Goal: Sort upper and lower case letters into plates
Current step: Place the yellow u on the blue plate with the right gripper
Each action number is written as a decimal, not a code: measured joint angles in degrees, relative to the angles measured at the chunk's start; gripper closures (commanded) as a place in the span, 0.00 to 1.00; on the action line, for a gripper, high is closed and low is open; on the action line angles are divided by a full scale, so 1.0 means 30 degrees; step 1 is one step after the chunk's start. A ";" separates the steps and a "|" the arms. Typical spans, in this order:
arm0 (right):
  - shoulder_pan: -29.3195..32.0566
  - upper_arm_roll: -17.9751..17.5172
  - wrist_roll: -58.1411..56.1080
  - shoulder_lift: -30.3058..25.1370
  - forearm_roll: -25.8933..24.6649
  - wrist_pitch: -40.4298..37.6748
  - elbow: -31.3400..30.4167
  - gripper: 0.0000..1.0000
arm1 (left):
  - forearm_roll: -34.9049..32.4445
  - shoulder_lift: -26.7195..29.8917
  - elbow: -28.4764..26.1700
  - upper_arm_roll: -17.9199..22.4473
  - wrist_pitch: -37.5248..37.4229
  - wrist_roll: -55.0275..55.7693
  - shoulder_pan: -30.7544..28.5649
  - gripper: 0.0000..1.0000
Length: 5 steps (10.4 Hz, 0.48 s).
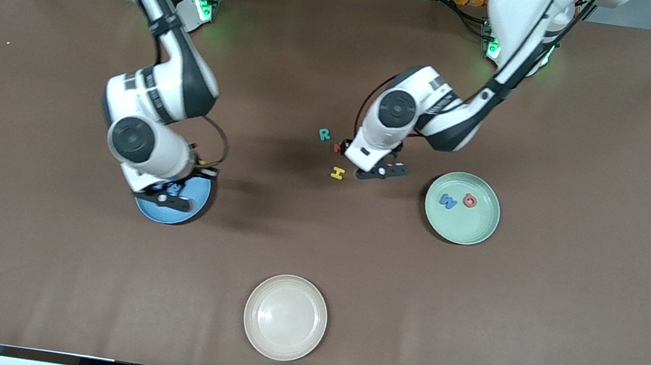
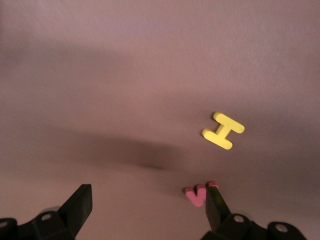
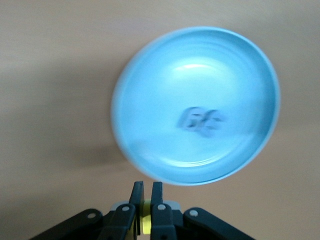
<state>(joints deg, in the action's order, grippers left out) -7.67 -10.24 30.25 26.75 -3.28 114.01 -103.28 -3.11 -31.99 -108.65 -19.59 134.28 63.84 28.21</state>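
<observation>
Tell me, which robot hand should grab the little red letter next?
Probably the left hand: it is open right above the red letter. The right hand is over the blue plate, gripping something yellow.

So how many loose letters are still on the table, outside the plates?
3 visible: the teal R, the yellow H nearer the camera, and a small red letter beside the left pincer. That arm may hide others.

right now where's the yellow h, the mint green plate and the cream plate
yellow H point(image 1: 337, 173), front view, on its crossbar
mint green plate point(image 1: 464, 229), front view, on its bare surface near the rim
cream plate point(image 1: 285, 317), front view, on its bare centre
</observation>
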 measured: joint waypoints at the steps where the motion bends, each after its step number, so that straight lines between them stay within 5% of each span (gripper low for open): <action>1: 0.0140 0.0535 -0.0201 0.0192 0.0008 0.0347 -0.0598 1.00 | -0.1033 -0.0645 0.0411 0.0010 0.0168 0.1894 0.0532 0.00; 2: 0.0218 0.0884 -0.0283 0.0461 0.0010 0.0855 -0.1045 1.00 | -0.1868 -0.1236 0.0887 0.0012 0.0190 0.3384 0.0991 0.00; 3: 0.0232 0.1169 -0.0361 0.0768 0.0013 0.1285 -0.1266 0.78 | -0.2289 -0.1704 0.1321 0.0016 0.0192 0.4125 0.1298 0.00; 4: 0.0236 0.1470 -0.0430 0.1060 0.0015 0.1712 -0.1358 0.46 | -0.2339 -0.1988 0.1709 0.0022 0.0199 0.4260 0.1381 0.00; 5: 0.0244 0.1720 -0.0487 0.1324 0.0017 0.2168 -0.1376 0.35 | -0.2340 -0.2136 0.2093 0.0067 0.0200 0.4260 0.1372 0.00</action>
<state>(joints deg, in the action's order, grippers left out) -6.93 -5.08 28.79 30.73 -3.23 120.52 -107.41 -10.13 -38.39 -102.37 -19.39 134.88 76.62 32.33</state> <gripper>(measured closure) 0.802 0.000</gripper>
